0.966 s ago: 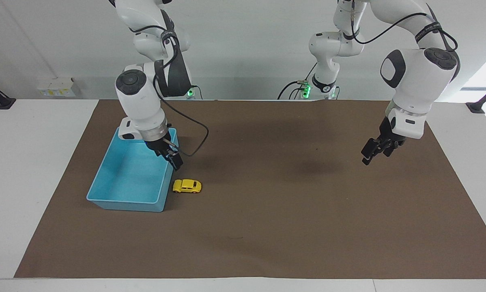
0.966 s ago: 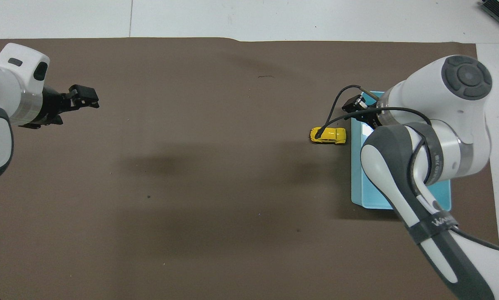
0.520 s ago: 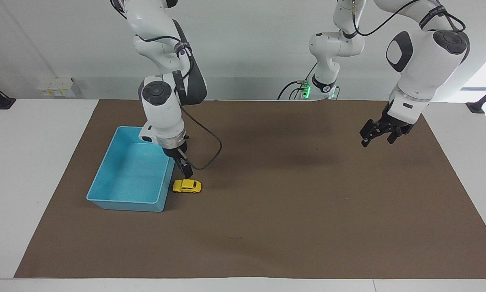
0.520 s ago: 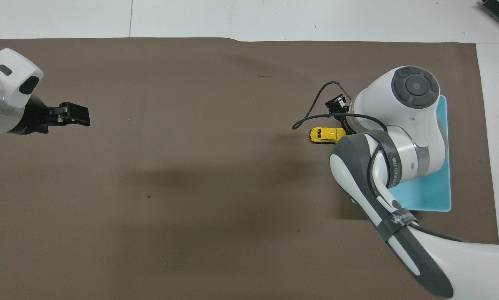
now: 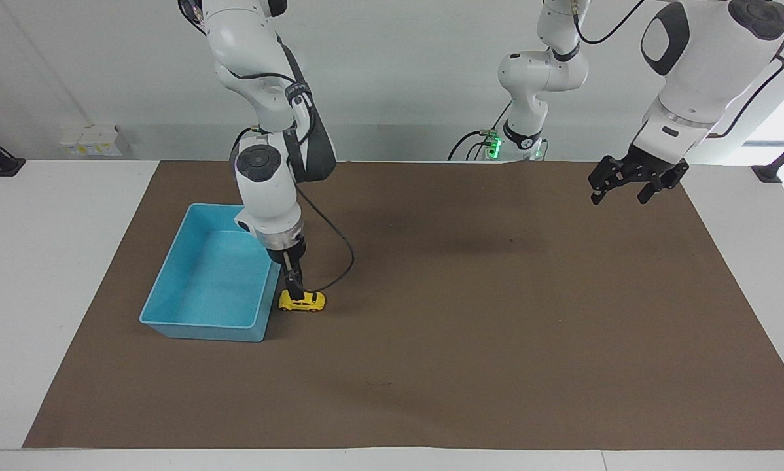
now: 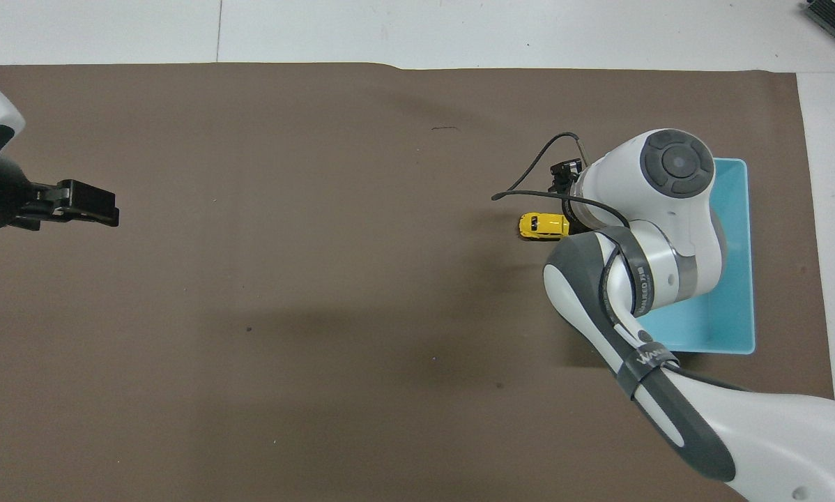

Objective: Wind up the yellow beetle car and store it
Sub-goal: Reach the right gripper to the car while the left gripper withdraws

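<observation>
The yellow beetle car (image 5: pixel 302 300) (image 6: pixel 541 224) stands on the brown mat, right beside the blue tray's (image 5: pixel 199 322) wall toward the table's middle. My right gripper (image 5: pixel 294 286) points straight down, open, its fingertips still above the car's roof at the end next to the tray. The car rests on its wheels on the mat. From overhead the right wrist hides the fingers and one end of the car. My left gripper (image 5: pixel 631 184) (image 6: pixel 88 206) hangs open and empty, high over the mat toward the left arm's end.
The blue tray (image 6: pixel 734 209) has nothing in it and lies at the right arm's end of the mat (image 5: pixel 464 340). A black cable (image 5: pixel 339 261) loops from the right wrist above the mat beside the car.
My right gripper swung off the tray's edge and came down toward the car. The left gripper rose and drew back toward the robots. The car has not moved.
</observation>
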